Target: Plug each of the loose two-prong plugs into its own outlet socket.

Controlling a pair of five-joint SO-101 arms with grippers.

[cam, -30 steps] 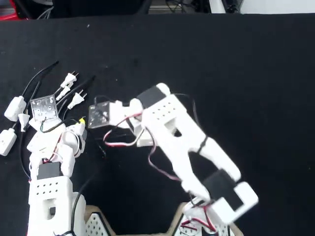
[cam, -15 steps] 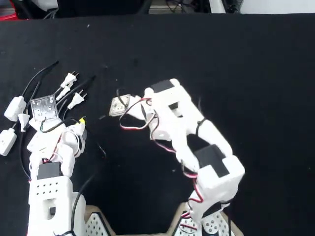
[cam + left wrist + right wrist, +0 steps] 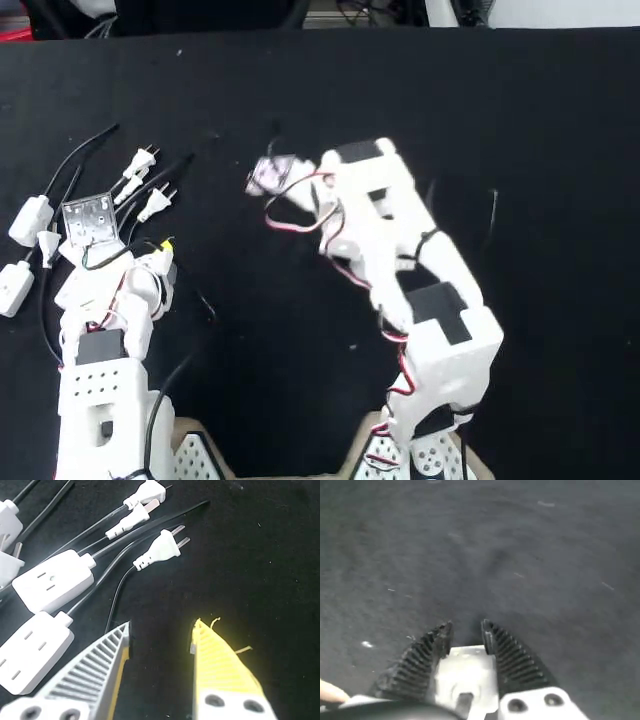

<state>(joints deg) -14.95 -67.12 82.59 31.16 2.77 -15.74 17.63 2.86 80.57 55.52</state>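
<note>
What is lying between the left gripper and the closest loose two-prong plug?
Nothing visible. Bare black table lies between the open left gripper and the plug. The plug's cable curves off to one side.

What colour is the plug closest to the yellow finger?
White. The plug sits on a black cord; the left wrist view shows it best.

Four loose two-prong plugs (image 3: 159, 548), at least two white outlet sockets (image 3: 52, 580) and two robot arms (image 3: 400, 250) were on the counter (image 3: 520, 120).
</note>
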